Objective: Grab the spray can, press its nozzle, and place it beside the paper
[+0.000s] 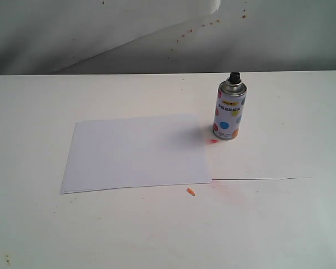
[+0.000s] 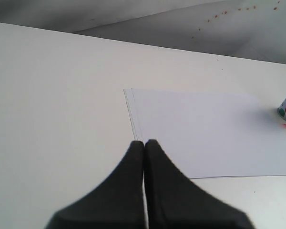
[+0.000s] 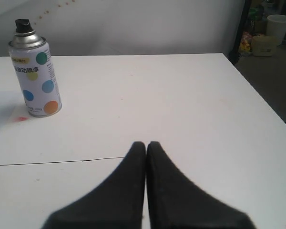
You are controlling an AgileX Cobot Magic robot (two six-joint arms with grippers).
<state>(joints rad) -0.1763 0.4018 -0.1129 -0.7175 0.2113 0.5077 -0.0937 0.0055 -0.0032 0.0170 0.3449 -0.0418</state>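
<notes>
The left pincer [image 2: 144,143] and right pincer [image 3: 146,144] are matte black and tapered.

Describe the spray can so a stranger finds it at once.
On the white table lies a sheet of paper. Just off its far right corner stands the spray can, upright. It is the only tall thing: white with coloured dots, black nozzle.

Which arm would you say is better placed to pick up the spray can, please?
Right, probably. The spray can stands upright beside the paper, on the right arm's side; the right tool, shut, faces the whole can. The left tool, also shut, sees only its base, across the paper.
</notes>
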